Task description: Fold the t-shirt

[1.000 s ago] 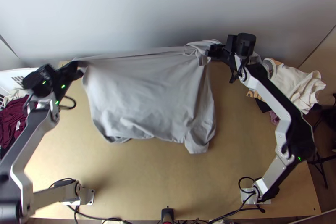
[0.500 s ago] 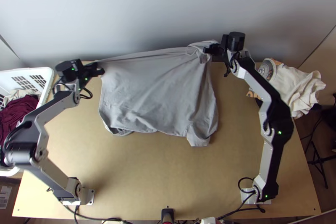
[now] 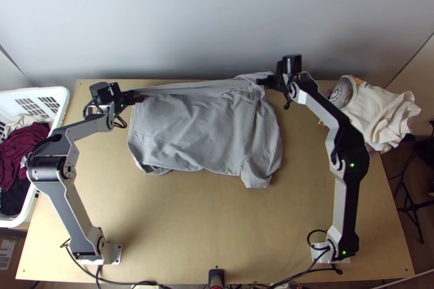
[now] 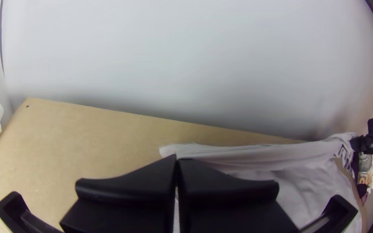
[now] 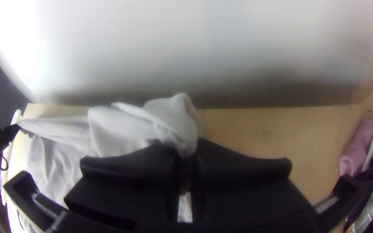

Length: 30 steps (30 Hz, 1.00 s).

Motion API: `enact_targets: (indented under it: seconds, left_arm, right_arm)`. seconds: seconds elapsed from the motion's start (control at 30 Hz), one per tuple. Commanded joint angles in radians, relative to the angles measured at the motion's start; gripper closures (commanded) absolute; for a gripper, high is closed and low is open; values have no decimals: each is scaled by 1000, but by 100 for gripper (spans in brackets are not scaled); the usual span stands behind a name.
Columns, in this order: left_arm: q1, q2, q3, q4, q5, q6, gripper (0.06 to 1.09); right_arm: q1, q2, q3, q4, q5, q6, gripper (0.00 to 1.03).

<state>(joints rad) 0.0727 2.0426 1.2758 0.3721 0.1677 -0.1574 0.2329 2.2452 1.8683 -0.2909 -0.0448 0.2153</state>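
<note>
T-shirt (image 3: 200, 132), grey and wrinkled, spreads across the far half of the wooden counter (image 3: 190, 224), its far edge stretched between the left claw (image 3: 138, 97), clenched on one end, and the right claw (image 3: 261, 81), gripping the bunched other end.

1. Shirt (image 3: 190, 126): we're seeing matt cloth, pretty wrinkly.
2. Table (image 3: 190, 224): looks like smooth wood to us.
3. Basket (image 3: 61, 91): we'd call that smooth plastic.
4. Arm links (image 3: 68, 216): metal, kinda satiny, we reckon.
5. Cream clothes (image 3: 382, 113): rumpled matt cloth again, far as we can tell.
</note>
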Motion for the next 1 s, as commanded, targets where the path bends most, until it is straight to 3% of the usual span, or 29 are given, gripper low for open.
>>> enact_targets:
  seconds: [0.0,0.5,0.77,0.8,0.87,0.9,0.97]
  left_arm:
    - [-2,14,19,-98,1,48,105]
    - [78,-82,-41,-205,52,160,105]
    - [104,-84,-43,-249,72,180,105]
    - [102,-85,-43,-256,72,180,105]
    - [102,-93,-44,-271,72,179,105]
    - [99,-94,-44,-279,72,179,105]
    - [93,-98,-50,-289,72,180,103]
  right_arm:
    - [22,-70,-120,-22,-1,-4,100]
    - [88,-253,-359,-24,-1,-2,100]
    - [115,-315,-397,-109,-12,-47,99]
    - [114,-326,-406,-113,-12,-47,90]
    - [115,-368,-457,-103,-12,-50,48]
    - [117,-394,-495,-67,-12,-53,39]
    - [118,-417,-557,7,-12,-59,38]
